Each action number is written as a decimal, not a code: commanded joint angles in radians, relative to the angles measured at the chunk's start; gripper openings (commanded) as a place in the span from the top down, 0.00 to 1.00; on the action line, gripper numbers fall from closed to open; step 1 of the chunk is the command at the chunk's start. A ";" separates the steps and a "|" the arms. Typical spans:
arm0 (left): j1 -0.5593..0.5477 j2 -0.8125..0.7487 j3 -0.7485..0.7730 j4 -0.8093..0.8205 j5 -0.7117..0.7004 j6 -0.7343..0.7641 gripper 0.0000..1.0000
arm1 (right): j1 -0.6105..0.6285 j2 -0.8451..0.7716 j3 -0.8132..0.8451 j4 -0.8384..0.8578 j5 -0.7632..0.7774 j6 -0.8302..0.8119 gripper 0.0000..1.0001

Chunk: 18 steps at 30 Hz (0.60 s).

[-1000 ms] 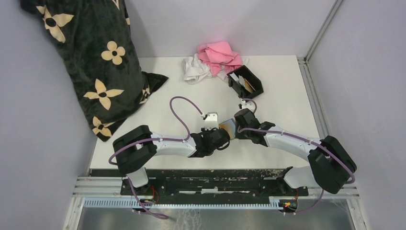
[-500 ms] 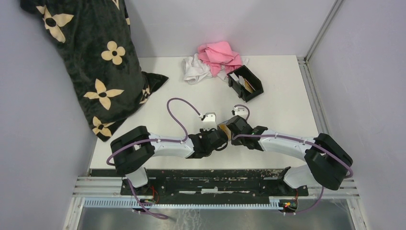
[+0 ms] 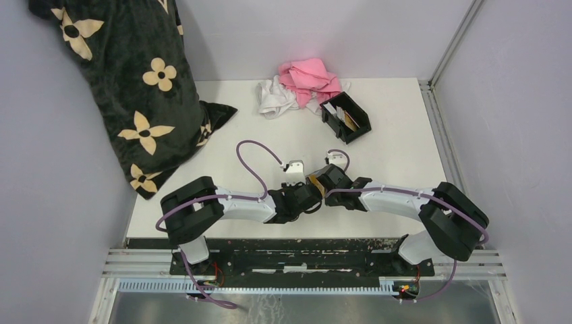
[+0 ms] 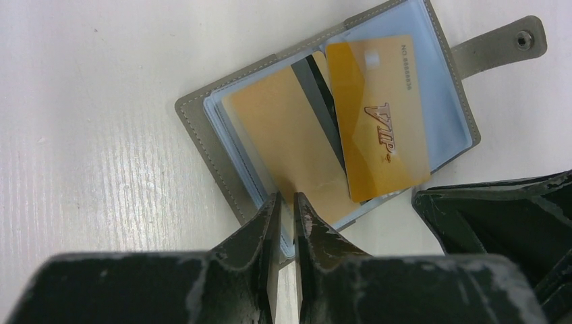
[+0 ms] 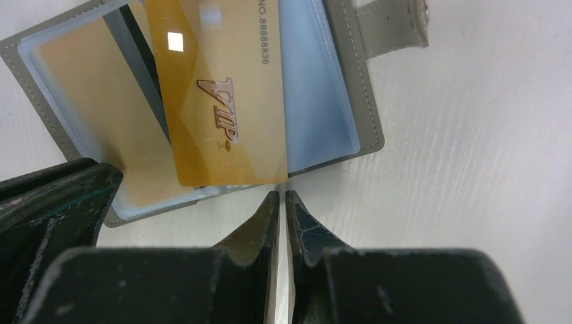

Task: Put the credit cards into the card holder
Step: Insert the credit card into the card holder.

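Observation:
A grey wallet (image 4: 202, 138) lies open on the table between both grippers. A gold VIP credit card (image 4: 378, 118) sticks out of its blue sleeves, beside a tan card (image 4: 290, 135) still under plastic. My left gripper (image 4: 287, 200) is shut on the wallet's near edge, with the blue sleeve pinched between its tips. My right gripper (image 5: 283, 196) is shut to a thin slit just below the gold card's (image 5: 222, 94) corner. Nothing shows between its jaws. The black card holder (image 3: 346, 118) stands at the back right, with a tan and a white card inside it.
A pink cloth (image 3: 309, 75) and a white cloth (image 3: 273, 98) lie just behind the card holder. A black flowered pillow (image 3: 128, 74) leans in the back left corner. Walls close the table on three sides, and a metal rail (image 3: 442, 128) runs along the right.
The right arm has come down toward the table and its jaws have narrowed to a slit. The left gripper has barely moved and keeps its hold on the wallet.

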 commanded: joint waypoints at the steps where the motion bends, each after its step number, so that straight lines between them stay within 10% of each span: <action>1: 0.000 0.033 0.001 -0.022 -0.014 -0.056 0.81 | 0.004 0.005 0.046 0.036 0.041 -0.005 0.88; 18: 0.006 0.050 -0.013 -0.040 -0.006 -0.073 0.81 | -0.005 0.013 0.073 0.025 0.103 -0.022 0.88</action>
